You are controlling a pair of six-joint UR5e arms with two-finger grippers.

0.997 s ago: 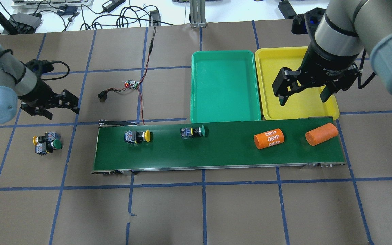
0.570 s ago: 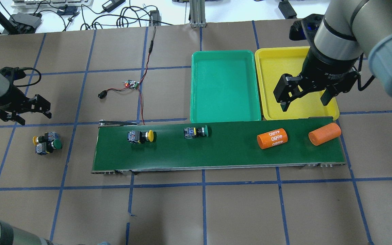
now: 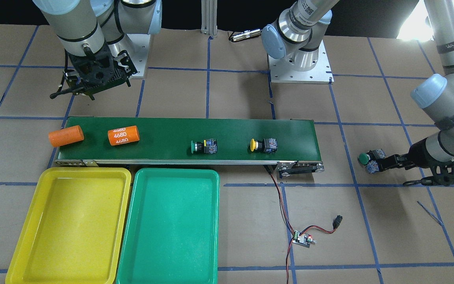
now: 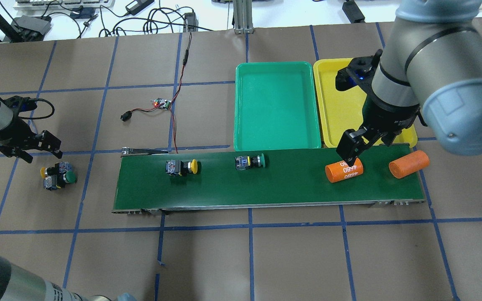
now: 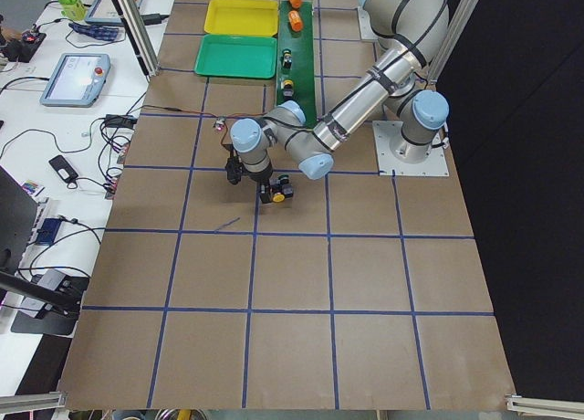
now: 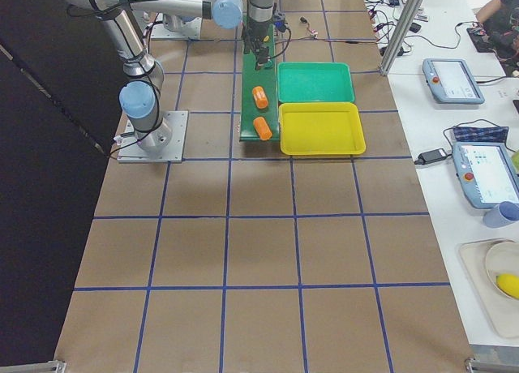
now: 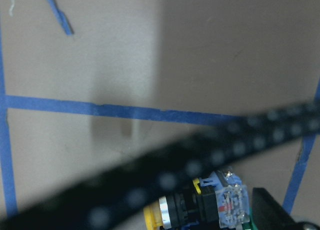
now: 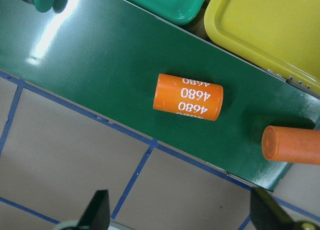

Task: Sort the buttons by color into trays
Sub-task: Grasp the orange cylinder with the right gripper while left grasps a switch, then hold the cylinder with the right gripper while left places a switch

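Observation:
A yellow-capped button (image 4: 182, 167) and a green-capped button (image 4: 250, 161) lie on the conveyor belt (image 4: 266, 188). Two more buttons, one yellow-capped (image 4: 50, 170) and one green-capped (image 4: 64, 178), lie together on the table left of the belt. The green tray (image 4: 277, 104) and the yellow tray (image 4: 333, 96) sit behind the belt, with nothing in them. My left gripper (image 4: 36, 149) is open just behind the table pair, and its wrist view shows the yellow-capped one (image 7: 200, 210). My right gripper (image 4: 364, 146) is open above the marked orange cylinder (image 8: 188, 96).
Two orange cylinders, one marked 4680 (image 4: 344, 170) and one plain (image 4: 408, 164), lie on the belt's right end. A small circuit board (image 4: 162, 103) with red and black wires lies behind the belt's left end. A blurred cable (image 7: 165, 180) crosses the left wrist view.
My right gripper moved from over the yellow tray forward to the belt, above the marked cylinder. My left gripper drew back left, then closer to the table pair. Everything on the belt shifted right.

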